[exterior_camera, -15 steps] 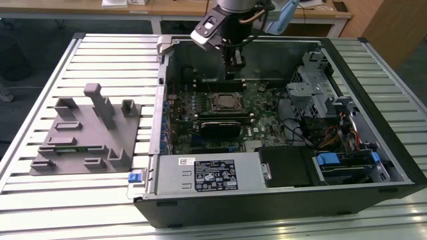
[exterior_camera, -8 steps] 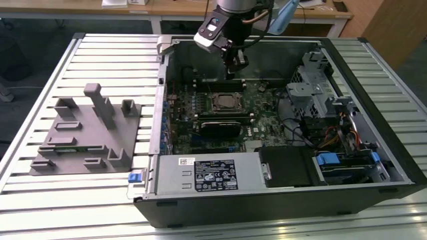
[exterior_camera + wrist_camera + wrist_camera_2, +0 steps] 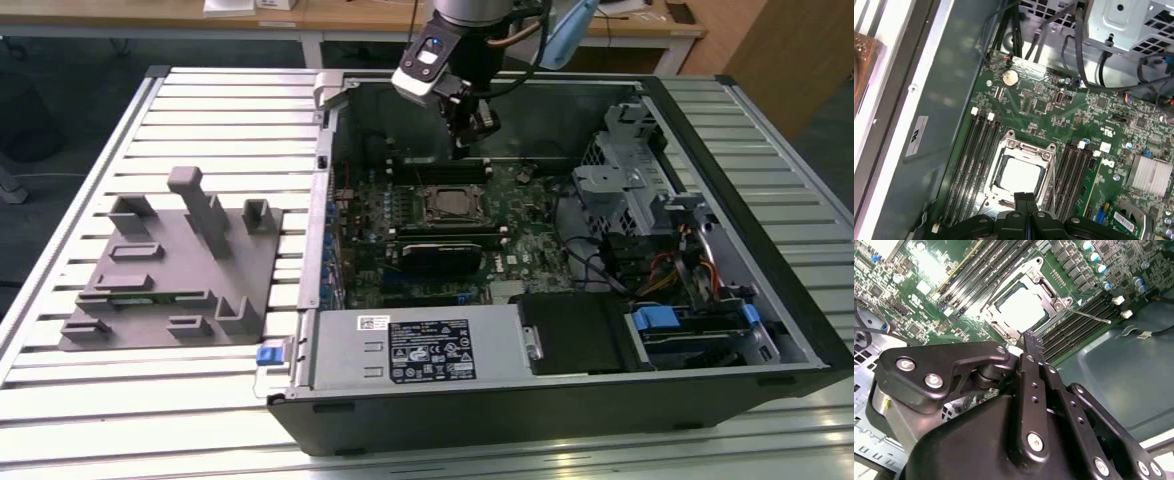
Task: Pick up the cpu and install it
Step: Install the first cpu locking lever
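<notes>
The cpu [image 3: 451, 204] lies flat in the socket on the green motherboard inside the open computer case, its pale silver top facing up. Both wrist views show it bright and square within the metal socket frame [image 3: 1009, 146], cpu [image 3: 1021, 307] and cpu [image 3: 1019, 175]. My gripper [image 3: 462, 138] hangs above the socket. Its two black fingers are pressed together with nothing between them, seen as gripper [image 3: 1026, 196] and gripper [image 3: 1032, 339]. The thin socket lever [image 3: 1089, 315] sticks out beside the frame.
A grey fixture [image 3: 167, 270] with upright posts stands on the slatted table at the exterior view's left. A white-labelled metal box [image 3: 420, 345] fills the case's front. Drive cage and cables [image 3: 641, 190] crowd the exterior view's right. Memory slots [image 3: 976, 165] flank the socket.
</notes>
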